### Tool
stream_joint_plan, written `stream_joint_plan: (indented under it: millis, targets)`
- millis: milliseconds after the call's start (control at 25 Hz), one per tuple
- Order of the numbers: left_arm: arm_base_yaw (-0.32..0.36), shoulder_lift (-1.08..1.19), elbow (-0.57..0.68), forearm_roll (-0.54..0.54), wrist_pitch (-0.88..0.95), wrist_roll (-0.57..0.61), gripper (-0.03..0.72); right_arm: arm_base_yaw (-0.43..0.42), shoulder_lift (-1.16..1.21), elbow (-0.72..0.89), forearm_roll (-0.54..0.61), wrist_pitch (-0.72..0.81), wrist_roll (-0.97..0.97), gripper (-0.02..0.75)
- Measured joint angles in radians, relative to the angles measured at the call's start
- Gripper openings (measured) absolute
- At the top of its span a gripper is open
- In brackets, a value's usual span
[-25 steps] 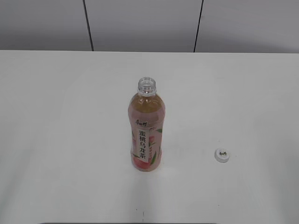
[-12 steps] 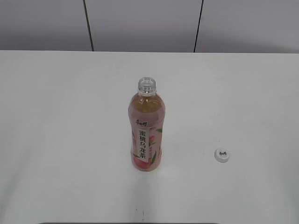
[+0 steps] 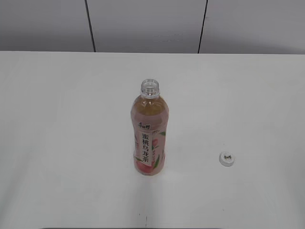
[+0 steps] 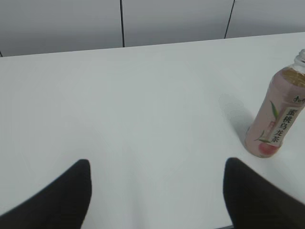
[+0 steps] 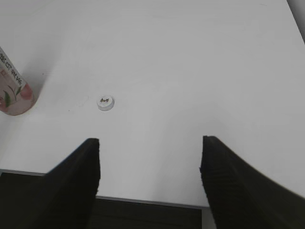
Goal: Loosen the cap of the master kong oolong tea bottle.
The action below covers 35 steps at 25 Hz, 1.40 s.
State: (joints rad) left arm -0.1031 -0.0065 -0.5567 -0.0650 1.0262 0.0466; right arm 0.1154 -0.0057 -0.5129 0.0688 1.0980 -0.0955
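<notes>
Since the cap (image 3: 227, 158) is lying logo-up on the counter (image 3: 62, 119), well apart from the open-necked master kong oolong tea bottle (image 3: 149, 133) standing upright mid-counter, you're looking at a finished job. Both the left claw (image 4: 157, 191) and right claw (image 5: 150, 167) are hanging wide open, gripping nothing.

"蜜桃乌龙茶" down the white strip of the bottle (image 3: 149, 134) label

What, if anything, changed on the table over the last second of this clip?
Nothing visibly changed. The bottle stands upright with its neck open, where it was, and the cap lies apart on the table to its right, logo up, in about the same spot. No arm entered the exterior view; both wrist views show an open hand holding nothing, left hand and right hand.
</notes>
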Motion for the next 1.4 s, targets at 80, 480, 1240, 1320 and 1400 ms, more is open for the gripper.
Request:
stream_joint_plan:
  millis: [80, 480, 1240, 1320, 1400]
  targets:
    - [0.0, 0.0, 0.0, 0.0, 0.0, 0.0, 0.52, 0.0, 0.0, 0.0, 0.0, 0.0, 0.0, 0.503]
    - [0.001, 0.0, 0.0, 0.0, 0.0, 0.0, 0.52, 0.0, 0.0, 0.0, -0.008, 0.0, 0.0, 0.503]
    - [0.001, 0.0, 0.0, 0.0, 0.0, 0.0, 0.504, -0.116, 0.0, 0.0, -0.053, 0.0, 0.003, 0.502]
    - [0.001, 0.0, 0.0, 0.0, 0.0, 0.0, 0.503, -0.116, 0.0, 0.0, -0.053, 0.0, 0.003, 0.502]
    - [0.001, 0.0, 0.0, 0.0, 0.0, 0.0, 0.5, -0.116, 0.0, 0.0, -0.053, 0.0, 0.003, 0.502]
